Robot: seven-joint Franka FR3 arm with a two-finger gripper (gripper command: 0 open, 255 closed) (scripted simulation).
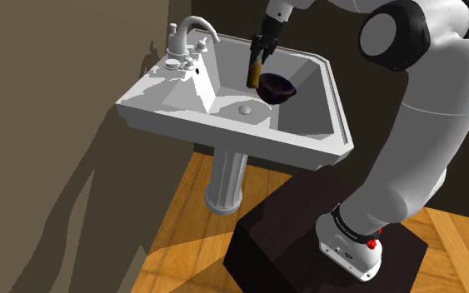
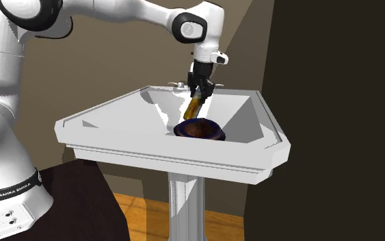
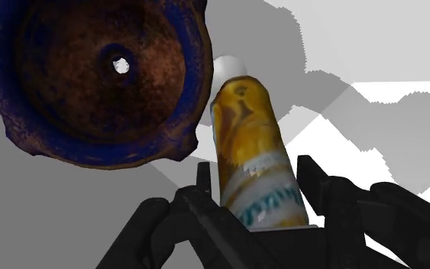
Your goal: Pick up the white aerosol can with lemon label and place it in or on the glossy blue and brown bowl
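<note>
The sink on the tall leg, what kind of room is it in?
Probably a bathroom. A white pedestal sink stands against a brown wall, with a faucet at its back, on a wooden floor. The hand holds a yellow can beside the bowl in the basin.

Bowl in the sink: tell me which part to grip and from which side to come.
Grip the bowl by its rim, coming from above, one finger inside and one outside. It sits upright and open-topped in the sink basin, and looks too wide to span whole. Probably take the rim's side away from the can, which the hand holds tilted beside it.
</note>
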